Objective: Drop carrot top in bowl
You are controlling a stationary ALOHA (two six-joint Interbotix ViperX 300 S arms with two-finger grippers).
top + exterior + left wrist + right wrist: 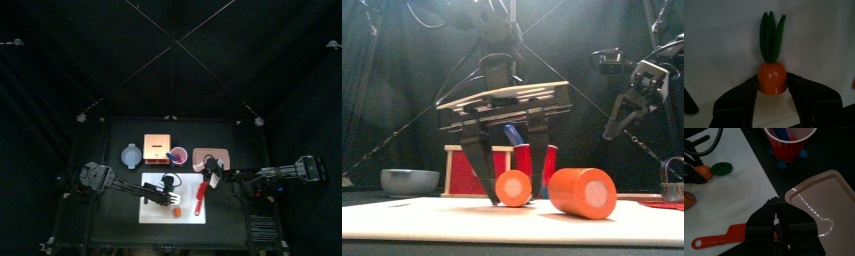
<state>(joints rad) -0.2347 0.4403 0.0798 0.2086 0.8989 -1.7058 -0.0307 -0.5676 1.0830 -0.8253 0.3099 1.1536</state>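
Note:
The carrot top [772, 77], an orange stub with green leaves [771, 32], lies on the white cutting board [158, 213]. My left gripper [772, 84] is shut on its orange part, low on the board; this also shows in the front view [510, 195]. The larger carrot piece [583, 192] lies beside it on the board. The grey bowl [131, 155] stands off the board at the back left, also seen in the front view [409, 180]. My right gripper [777, 208] is shut and empty, hanging above the board's right edge next to the pink tray [827, 198].
A red knife [201, 195] lies on the board's right side. A red cup [178, 153] with blue items stands by a red box [159, 146] behind the board. The pink tray [211, 158] lies at the back right.

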